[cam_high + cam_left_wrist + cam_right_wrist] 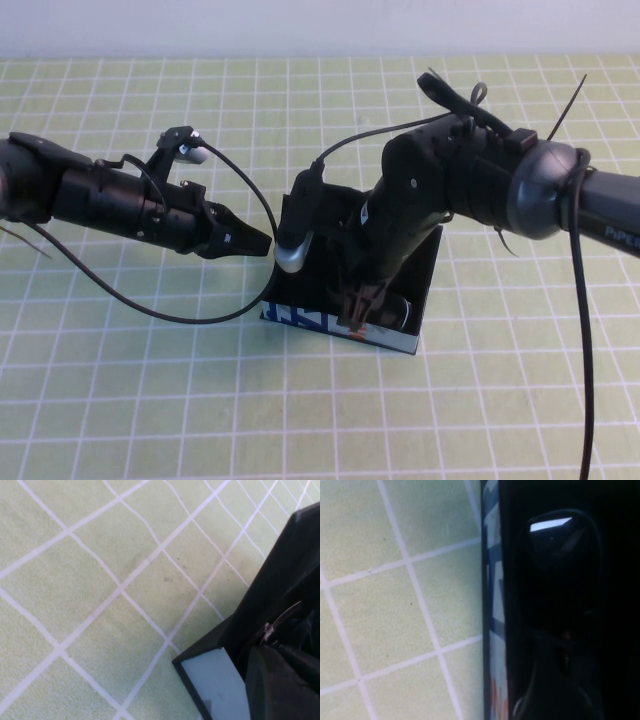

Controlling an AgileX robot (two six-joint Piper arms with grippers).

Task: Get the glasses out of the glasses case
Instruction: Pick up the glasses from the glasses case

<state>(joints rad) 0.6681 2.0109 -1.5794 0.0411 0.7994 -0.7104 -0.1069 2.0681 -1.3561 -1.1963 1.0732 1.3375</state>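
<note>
The glasses case (425, 285) lies open at the middle of the mat, its pale blue printed front side (300, 320) towards me. My right gripper (364, 306) reaches down into the case, over the black glasses (398, 312). In the right wrist view a dark glossy lens of the glasses (555, 555) lies inside the case next to the printed front side (492, 605). My left gripper (256, 242) is shut and empty, hovering just left of the case's left end. The left wrist view shows the case's corner (215, 685) and black wall (285, 580).
A green mat with a white grid (150, 400) covers the table. A black cable (200, 310) loops from the left arm down over the mat to the case's left end. More cables (582, 330) hang from the right arm.
</note>
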